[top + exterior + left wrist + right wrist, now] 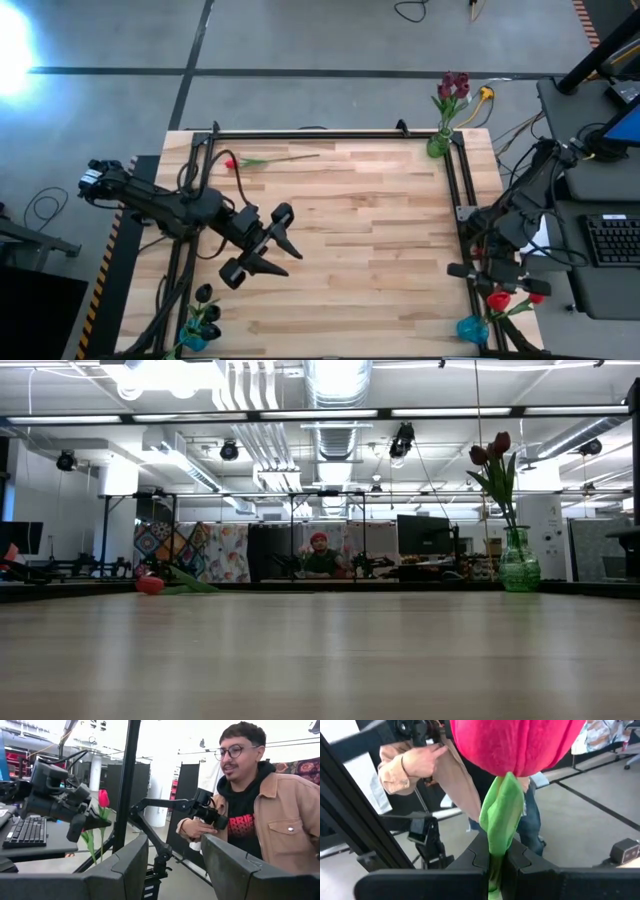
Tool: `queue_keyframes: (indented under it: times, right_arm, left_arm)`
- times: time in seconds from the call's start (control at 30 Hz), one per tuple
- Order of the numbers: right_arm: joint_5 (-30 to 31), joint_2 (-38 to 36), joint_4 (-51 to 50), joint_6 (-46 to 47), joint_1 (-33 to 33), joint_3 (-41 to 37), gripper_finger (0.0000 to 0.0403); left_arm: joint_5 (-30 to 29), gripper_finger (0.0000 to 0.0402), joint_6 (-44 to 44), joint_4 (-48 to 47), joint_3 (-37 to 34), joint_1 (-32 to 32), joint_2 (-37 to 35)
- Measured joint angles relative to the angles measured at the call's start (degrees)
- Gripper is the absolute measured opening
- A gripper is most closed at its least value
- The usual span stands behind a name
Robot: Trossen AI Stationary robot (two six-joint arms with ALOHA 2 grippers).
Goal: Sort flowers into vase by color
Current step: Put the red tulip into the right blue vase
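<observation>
My right gripper [495, 865] is shut on a red flower [515, 745] beside the table's right edge, near the front right corner [503, 283]. Below it stands a blue vase [472, 327] with red flowers [498, 300]. My left gripper [268, 245] hangs open over the table's left half, with nothing between its fingers [125, 865]. Another red flower [232, 163] lies flat on the table at the far left, also in the low view [150, 585]. A green vase [438, 143] at the far right corner holds maroon flowers [453, 88]. A second blue vase [195, 335] at the front left holds near-black flowers [205, 295]. My right gripper pinches the red flower's green stem and leaf [496, 845] between its two fingers, just below the head. The flower is lifted clear and stands upright: the head [103, 798] is above the fingers and the stem [92, 845] hangs below them.
A dark metal frame [452, 190] runs along the table's far and right edges. A person [250, 805] stands beyond the table's front side holding another arm's handle. A desk with a keyboard [612, 240] stands to the right. The wooden tabletop [370, 240] is bare between the arms.
</observation>
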Motion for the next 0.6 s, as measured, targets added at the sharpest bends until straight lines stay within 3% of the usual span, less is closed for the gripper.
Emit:
queue_keyframes:
  times: [0.17,0.6]
  right_arm:
    - [-0.04,0.22,-1.63,-2.40,0.20,-0.78,0.0009]
    - [-0.10,0.53,-1.90,2.29,0.22,0.24,0.0009]
  left_arm:
    - [0.04,0.0171,0.04,-0.14,0.00,0.25,0.00]
    - [0.00,0.0171,0.32,-1.13,0.00,2.09,0.00]
